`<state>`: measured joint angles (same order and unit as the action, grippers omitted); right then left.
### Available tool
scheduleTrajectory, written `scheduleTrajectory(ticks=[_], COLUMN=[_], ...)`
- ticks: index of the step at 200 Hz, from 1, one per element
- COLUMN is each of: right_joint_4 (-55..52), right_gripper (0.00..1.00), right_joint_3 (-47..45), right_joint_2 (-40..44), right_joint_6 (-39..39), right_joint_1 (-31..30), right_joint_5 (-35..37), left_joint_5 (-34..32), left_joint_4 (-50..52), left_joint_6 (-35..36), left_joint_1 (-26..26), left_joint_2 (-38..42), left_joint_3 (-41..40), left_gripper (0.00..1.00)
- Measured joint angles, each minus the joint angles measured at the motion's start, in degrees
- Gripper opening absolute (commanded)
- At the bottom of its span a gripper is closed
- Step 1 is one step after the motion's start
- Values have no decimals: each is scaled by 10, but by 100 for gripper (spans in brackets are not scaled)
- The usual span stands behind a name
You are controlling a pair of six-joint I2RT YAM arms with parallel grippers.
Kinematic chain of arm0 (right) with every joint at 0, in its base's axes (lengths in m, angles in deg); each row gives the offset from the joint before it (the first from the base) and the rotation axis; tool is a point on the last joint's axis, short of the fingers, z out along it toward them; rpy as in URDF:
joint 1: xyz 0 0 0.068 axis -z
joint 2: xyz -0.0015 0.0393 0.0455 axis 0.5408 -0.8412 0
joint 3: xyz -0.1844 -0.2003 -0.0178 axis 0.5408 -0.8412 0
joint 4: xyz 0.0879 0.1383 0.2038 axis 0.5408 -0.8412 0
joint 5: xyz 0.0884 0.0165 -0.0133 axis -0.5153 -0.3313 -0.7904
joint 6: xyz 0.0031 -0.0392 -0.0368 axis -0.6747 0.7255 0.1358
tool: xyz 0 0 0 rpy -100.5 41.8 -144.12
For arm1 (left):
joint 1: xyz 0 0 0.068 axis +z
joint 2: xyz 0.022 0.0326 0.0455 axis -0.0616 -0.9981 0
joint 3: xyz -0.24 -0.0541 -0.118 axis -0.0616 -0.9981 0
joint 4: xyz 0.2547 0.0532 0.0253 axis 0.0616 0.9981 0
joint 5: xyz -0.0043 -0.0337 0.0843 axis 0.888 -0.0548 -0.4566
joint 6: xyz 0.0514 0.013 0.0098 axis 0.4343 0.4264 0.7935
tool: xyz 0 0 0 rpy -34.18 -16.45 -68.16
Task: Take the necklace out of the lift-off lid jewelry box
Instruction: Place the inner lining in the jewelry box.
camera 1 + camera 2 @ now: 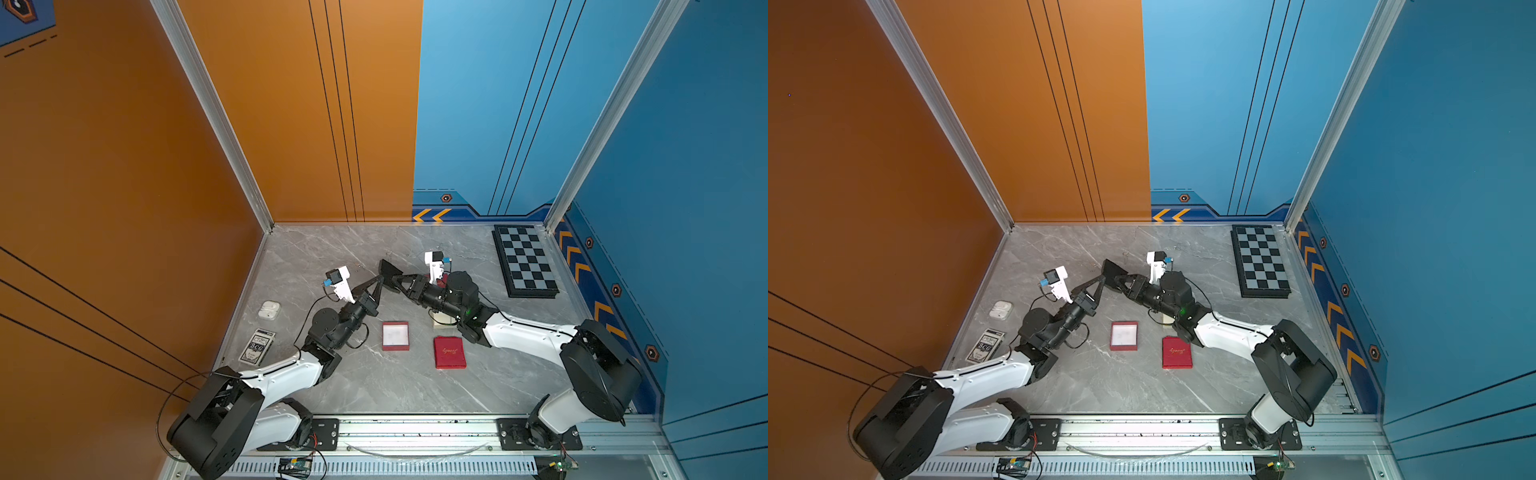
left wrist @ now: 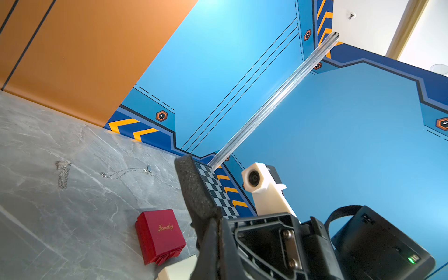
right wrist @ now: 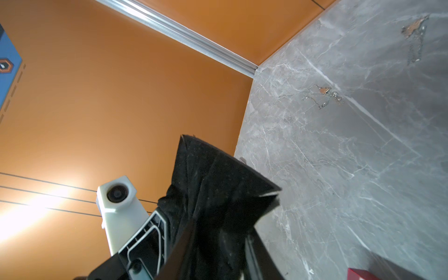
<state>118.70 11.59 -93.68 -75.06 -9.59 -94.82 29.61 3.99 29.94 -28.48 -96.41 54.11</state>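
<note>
The red jewelry box base point(image 1: 395, 336) stands open mid-table, showing a white inside. Its red lid point(image 1: 449, 352) lies to the right of it. Above the table's middle back, both arms meet at a black foam insert point(image 1: 388, 268) point(image 1: 1112, 270). My left gripper point(image 1: 380, 280) point(image 2: 215, 232) is shut on one edge of it. My right gripper point(image 1: 395, 283) point(image 3: 218, 254) is closing on the insert point(image 3: 218, 184) from the other side. A silver necklace point(image 2: 126, 172) point(image 3: 323, 95) lies on the marble, with another chain point(image 2: 63, 173) beside it. Nothing can be seen hanging from the insert.
A second closed red box point(image 2: 158, 236) marked Jewelry and a cream box point(image 1: 442, 320) sit by the right arm. A chessboard point(image 1: 524, 261) lies at the back right. An earbuds case point(image 1: 269, 309) and a card deck point(image 1: 257, 347) are at the left edge.
</note>
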Motion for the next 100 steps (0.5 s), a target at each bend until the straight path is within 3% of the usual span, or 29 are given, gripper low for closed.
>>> scheduleTrajectory(ticks=[42,73,100], right_joint_4=[-2,-25,-80], right_gripper=[9,8,8], right_joint_3=[-3,-5,-6], right_joint_2=[1,15,49], right_joint_6=[5,24,53], right_joint_1=[1,3,3], right_joint_5=[10,14,19], left_joint_5=[-2,-2,-2], left_joint_4=[-3,-3,10], left_joint_6=[-2,-4,-13], left_joint_1=[-4,-4,-4], left_joint_2=[-11,-20,-19], left_joint_3=[0,0,-1], left_gripper=[0,23,32])
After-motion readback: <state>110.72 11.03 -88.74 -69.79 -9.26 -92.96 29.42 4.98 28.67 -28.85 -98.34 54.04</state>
